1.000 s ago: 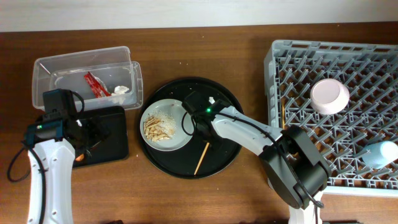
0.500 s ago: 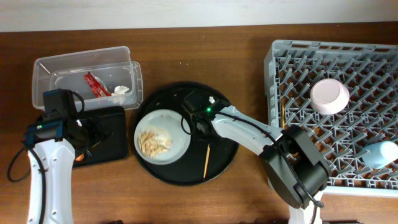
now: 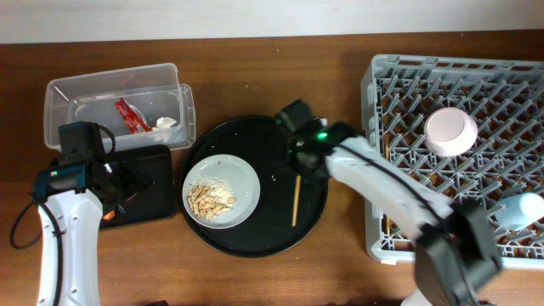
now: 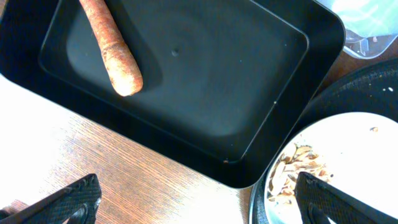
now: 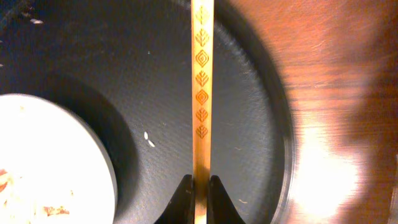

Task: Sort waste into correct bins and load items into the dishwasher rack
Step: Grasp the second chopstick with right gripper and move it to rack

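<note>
My right gripper (image 3: 297, 172) is shut on a thin wooden chopstick (image 3: 295, 202), shown with a leaf pattern in the right wrist view (image 5: 201, 74), pinched between the fingertips (image 5: 185, 190) over the round black tray (image 3: 255, 242). The pale plate (image 3: 244, 176) with beige scraps and rice (image 3: 209, 197) sits on that tray's left half. My left gripper (image 4: 199, 205) is open and empty over the wood, just beside the shallow black tray (image 4: 205, 74), which holds the orange carrot stick (image 4: 115, 53). The clear tub (image 3: 59, 93) holds the red wrapper (image 3: 130, 116) and white tissue (image 3: 165, 122).
The grey rack (image 3: 408, 85) stands at the right with the white bowl (image 3: 451, 132) and light-blue cup (image 3: 518, 210) in it. A thin wooden stick (image 3: 387, 157) shows among the pegs at its left side. The plate edge (image 4: 348, 155) lies close to my left gripper's right finger.
My right gripper closed on and lifted the chopstick, which turned from tilted to nearly straight. The plate slid down-left on the tray. The left arm has not moved.
</note>
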Motion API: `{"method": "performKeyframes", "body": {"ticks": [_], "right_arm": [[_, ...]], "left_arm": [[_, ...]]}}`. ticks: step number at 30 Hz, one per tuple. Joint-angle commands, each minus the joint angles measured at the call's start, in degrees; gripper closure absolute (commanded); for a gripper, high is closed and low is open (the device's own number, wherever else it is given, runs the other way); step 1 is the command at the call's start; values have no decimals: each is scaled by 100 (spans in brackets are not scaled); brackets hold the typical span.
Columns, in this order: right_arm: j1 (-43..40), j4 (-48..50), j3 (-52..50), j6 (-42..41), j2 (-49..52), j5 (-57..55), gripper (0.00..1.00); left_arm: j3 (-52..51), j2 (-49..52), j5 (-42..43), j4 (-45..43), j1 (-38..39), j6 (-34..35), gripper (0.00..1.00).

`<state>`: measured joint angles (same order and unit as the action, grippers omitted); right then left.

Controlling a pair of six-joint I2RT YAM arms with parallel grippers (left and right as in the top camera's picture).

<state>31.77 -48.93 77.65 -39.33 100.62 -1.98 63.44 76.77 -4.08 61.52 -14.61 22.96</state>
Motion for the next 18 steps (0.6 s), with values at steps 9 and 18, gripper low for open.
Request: {"method": "performKeyframes", "body": {"ticks": [9, 18], "right_arm": [[-2192, -1915, -20, 3018, -2050, -17, 96], [-2693, -1880, -260, 3335, -1016, -181, 95]], "left_arm": [[35, 4, 114, -15, 26, -70, 1], [35, 4, 334, -11, 175, -72, 1]]}}
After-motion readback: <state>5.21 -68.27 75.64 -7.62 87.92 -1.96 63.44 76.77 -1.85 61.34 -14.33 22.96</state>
